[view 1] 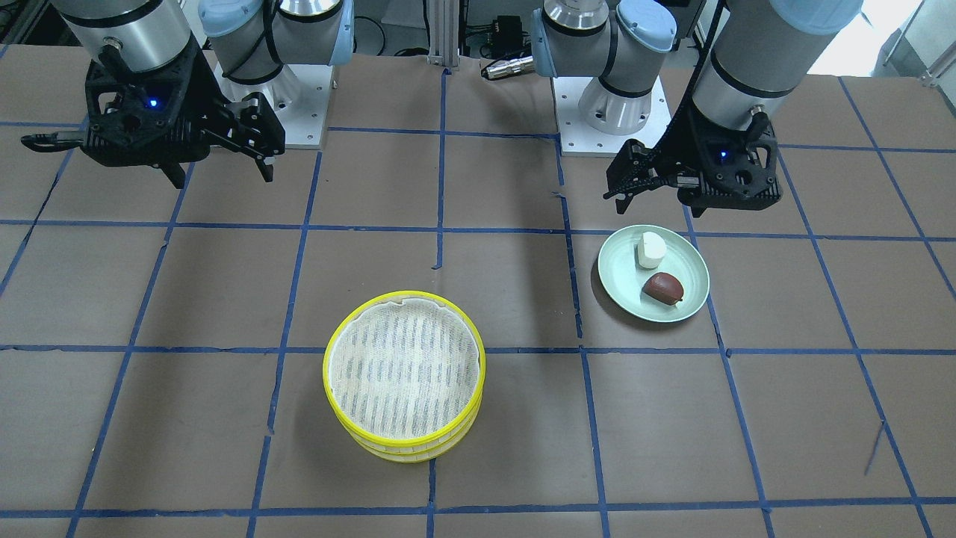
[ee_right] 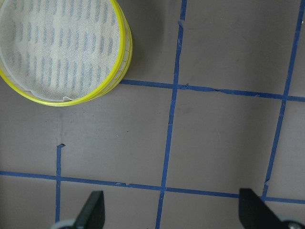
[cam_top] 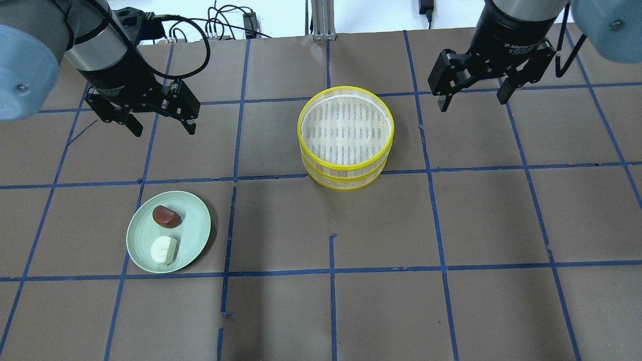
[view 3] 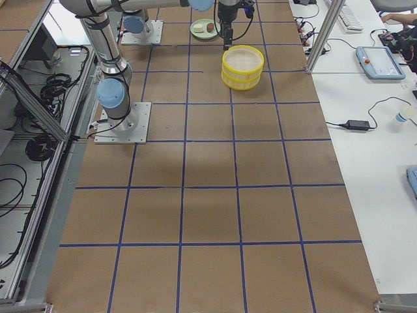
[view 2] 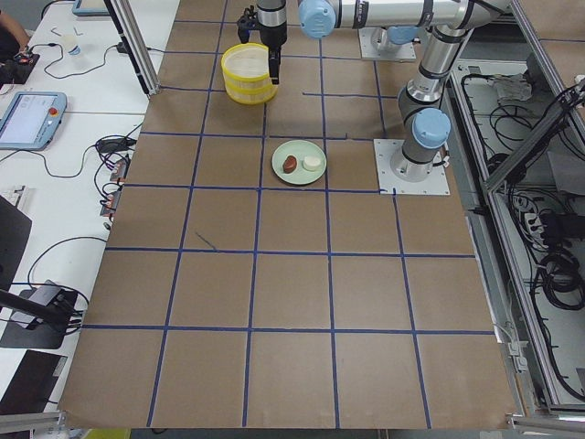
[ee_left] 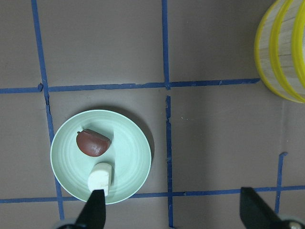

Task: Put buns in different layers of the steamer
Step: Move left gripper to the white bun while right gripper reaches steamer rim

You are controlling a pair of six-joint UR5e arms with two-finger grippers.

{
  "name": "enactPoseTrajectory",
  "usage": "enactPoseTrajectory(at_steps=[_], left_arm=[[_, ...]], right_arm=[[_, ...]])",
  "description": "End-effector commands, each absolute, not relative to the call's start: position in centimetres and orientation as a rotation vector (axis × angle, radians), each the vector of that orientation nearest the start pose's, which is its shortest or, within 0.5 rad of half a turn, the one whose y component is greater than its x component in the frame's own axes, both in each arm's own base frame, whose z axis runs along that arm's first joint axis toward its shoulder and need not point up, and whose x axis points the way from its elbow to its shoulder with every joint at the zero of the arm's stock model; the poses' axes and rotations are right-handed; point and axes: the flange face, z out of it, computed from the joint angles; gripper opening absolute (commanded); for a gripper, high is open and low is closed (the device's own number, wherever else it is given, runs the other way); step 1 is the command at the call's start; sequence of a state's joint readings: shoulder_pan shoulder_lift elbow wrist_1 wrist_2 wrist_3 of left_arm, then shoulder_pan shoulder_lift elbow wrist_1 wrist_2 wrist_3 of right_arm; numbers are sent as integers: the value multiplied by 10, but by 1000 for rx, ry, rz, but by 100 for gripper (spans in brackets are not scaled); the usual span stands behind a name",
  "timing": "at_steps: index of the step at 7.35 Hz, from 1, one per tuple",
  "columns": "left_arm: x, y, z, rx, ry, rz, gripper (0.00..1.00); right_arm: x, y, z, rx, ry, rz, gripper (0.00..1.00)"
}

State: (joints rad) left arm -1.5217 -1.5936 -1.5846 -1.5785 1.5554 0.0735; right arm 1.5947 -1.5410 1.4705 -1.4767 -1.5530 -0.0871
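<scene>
Two yellow-rimmed steamer trays sit stacked at the table's middle; the top tray (cam_top: 345, 123) shows empty whitish cloth, and the lower tray (cam_top: 346, 183) shows only its wall. A white bun (cam_top: 164, 250) and a reddish-brown bun (cam_top: 166, 215) lie on a pale green plate (cam_top: 193, 225). My left gripper (cam_top: 163, 130) is open and empty, hovering beyond the plate. In the left wrist view the white bun (ee_left: 100, 177) lies by one fingertip. My right gripper (cam_top: 472, 102) is open and empty, to the right of the steamer. The stack also shows in the right wrist view (ee_right: 62, 47).
Blue tape lines grid the brown table. The two arm bases (view 1: 612, 119) stand at the robot's edge. Cables (cam_top: 215, 30) lie beyond the far edge. Desks with devices flank the table in the side views.
</scene>
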Motion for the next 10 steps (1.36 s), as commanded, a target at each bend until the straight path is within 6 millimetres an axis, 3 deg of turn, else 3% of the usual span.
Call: enactPoseTrajectory(at_steps=[1, 3, 4, 5, 6, 8, 10], left_arm=[[-110, -503, 469, 38, 3159, 69, 100], [-109, -503, 469, 55, 3157, 69, 100], [-107, -503, 469, 60, 3153, 69, 100], [-106, -502, 468, 62, 3153, 78, 100], [-106, -488, 451, 151, 3150, 143, 100], [-98, -459, 406, 169, 3144, 130, 100], [-45, -450, 379, 230, 3081, 235, 100]], right_arm=[[148, -497, 512, -172, 3116, 37, 100], [151, -511, 525, -145, 3116, -93, 100], [154, -534, 486, -120, 3116, -18, 100], [157, -591, 427, -120, 3117, -69, 100], [177, -614, 382, -130, 3124, -88, 100], [191, -627, 312, -122, 3116, -13, 99], [203, -634, 268, -75, 3060, 1, 94]])
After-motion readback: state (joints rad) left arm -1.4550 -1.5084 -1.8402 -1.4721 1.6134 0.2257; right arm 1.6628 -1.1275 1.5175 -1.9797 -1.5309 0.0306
